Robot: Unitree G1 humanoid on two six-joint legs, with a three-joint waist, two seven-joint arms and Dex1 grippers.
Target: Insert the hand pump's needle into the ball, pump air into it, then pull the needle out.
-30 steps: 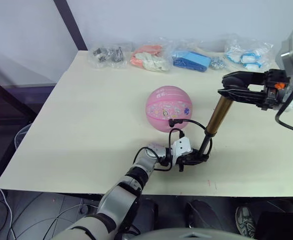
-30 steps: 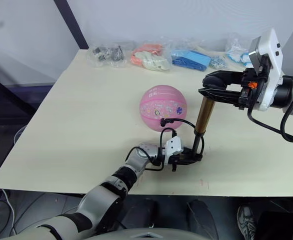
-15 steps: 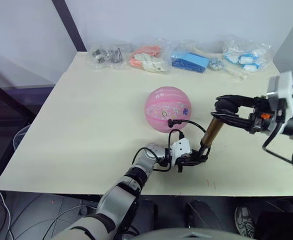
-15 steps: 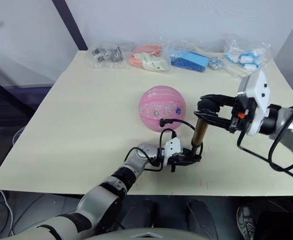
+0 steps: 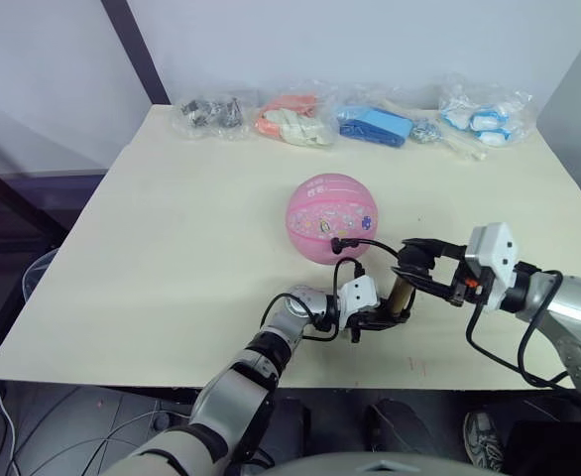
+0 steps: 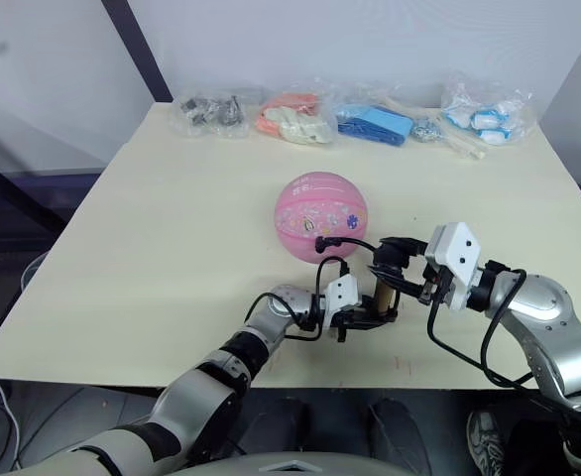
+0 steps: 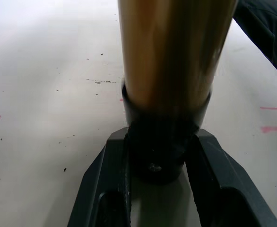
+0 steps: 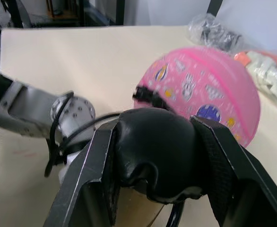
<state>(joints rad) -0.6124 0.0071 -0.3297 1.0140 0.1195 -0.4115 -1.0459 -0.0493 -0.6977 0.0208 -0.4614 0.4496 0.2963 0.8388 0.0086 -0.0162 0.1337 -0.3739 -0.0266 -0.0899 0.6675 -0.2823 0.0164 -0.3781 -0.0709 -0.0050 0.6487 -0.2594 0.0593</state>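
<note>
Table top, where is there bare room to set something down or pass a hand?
The table is bare on the robot's left of the ball, and between the ball and the bagged items along the far edge. It is crowded near the front edge, where both pincers grip the hand pump.

1 ball [image 5: 332,217], 1 hand pump [image 6: 381,289], 4 bagged lots [image 5: 375,123].

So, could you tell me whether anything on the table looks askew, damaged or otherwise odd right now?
Nothing stands out. The hand pump stands upright on the table, its base clamped by the left gripper and its handle by the right gripper. Its hose loops to the ball, which looks round and undented.
</note>
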